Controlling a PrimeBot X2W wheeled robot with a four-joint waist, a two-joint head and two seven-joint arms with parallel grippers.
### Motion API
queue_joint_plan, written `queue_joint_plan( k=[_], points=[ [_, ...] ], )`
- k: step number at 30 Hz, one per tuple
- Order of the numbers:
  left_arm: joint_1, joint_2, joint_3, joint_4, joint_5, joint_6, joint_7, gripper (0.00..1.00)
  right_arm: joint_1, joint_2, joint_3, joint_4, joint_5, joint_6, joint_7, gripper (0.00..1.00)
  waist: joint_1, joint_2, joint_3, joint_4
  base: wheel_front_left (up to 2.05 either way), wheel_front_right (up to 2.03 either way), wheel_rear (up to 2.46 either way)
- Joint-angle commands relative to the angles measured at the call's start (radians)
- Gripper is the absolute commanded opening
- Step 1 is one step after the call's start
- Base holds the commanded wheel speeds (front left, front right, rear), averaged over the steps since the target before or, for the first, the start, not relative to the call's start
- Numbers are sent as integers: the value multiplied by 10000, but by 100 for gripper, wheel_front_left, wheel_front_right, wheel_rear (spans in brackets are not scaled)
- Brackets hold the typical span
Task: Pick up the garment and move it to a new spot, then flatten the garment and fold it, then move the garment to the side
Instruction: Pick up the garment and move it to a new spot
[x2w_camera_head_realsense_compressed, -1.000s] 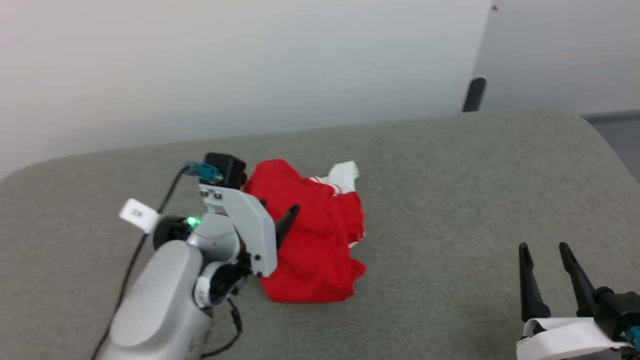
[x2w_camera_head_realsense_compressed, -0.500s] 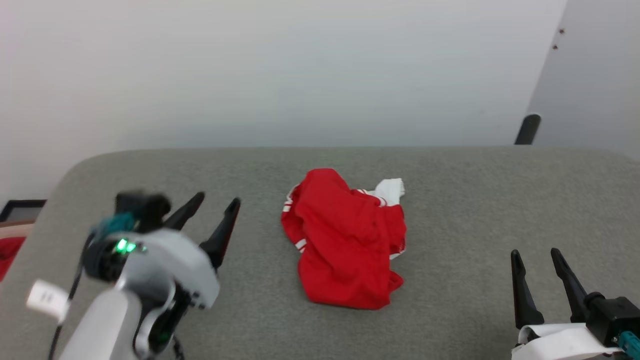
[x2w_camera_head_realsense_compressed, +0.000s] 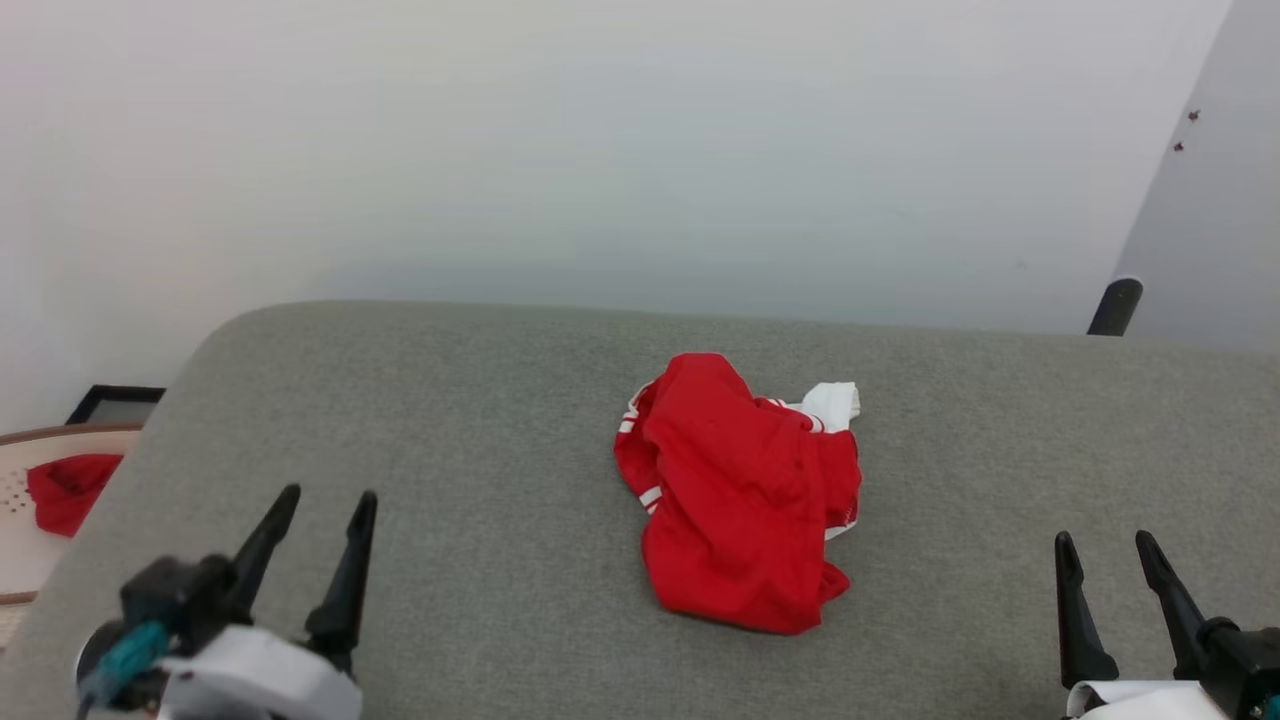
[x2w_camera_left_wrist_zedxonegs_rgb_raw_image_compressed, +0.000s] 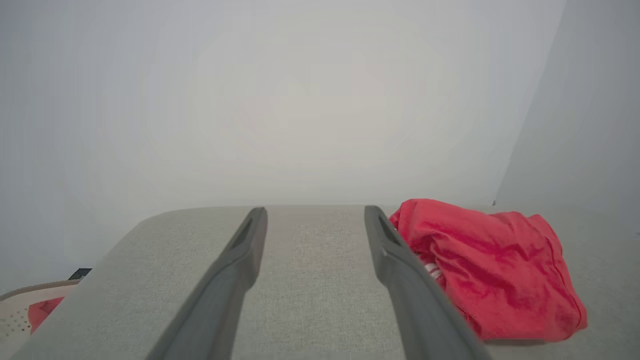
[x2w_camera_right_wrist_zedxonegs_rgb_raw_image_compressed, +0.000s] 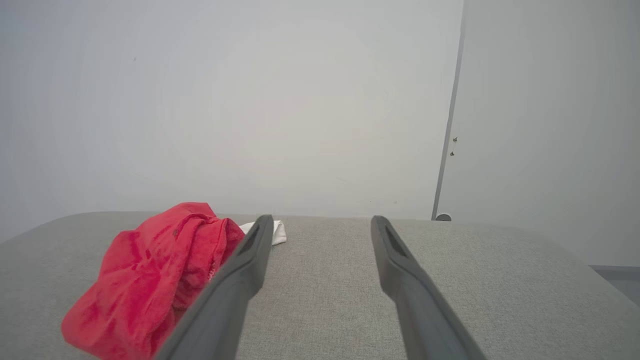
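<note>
Your left hand (x2w_camera_head_realsense_compressed: 329, 493) sits low at your left, both fingers spread wide with nothing between them. Your right hand (x2w_camera_head_realsense_compressed: 1102, 537) mirrors it at the lower right, equally wide and empty. Parked like this, either hand is ready to reach in, and neither blocks the head camera's look at the work. Between them, well apart from both, the garment (x2w_camera_head_realsense_compressed: 745, 500) lies in a crumpled red heap near the middle of the grey counter (x2w_camera_head_realsense_compressed: 450, 420). One white sleeve (x2w_camera_head_realsense_compressed: 835, 402) pokes out at its far edge, and white stripes show along its left side. It appears to be set down in its working spot with bare counter all round, which I judge gives you room to spread it; flattening is not yet begun. Off the counter's left end, a small red cloth (x2w_camera_head_realsense_compressed: 65, 490) lies in a pale basket (x2w_camera_head_realsense_compressed: 20, 550); leave that one alone.
</note>
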Motion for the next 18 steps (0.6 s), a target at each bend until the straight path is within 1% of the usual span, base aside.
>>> queue_joint_plan(
  k=[1,9,18],
  points=[
    [259,65,123,20,-19,40,-202,100,243,-33,-45,13,-60,1,-33,100,0,-1,-52,86,0,0,0],
    [1075,14,687,7,-60,291,-789,100,376,-1,-229,-67,-108,1,-85,100,0,-1,-25,254,0,0,0],
    [1177,4,781,-168,87,343,-886,100,347,32,-172,-121,-152,2,-90,100,0,-1,35,307,0,0,0]
  ],
)
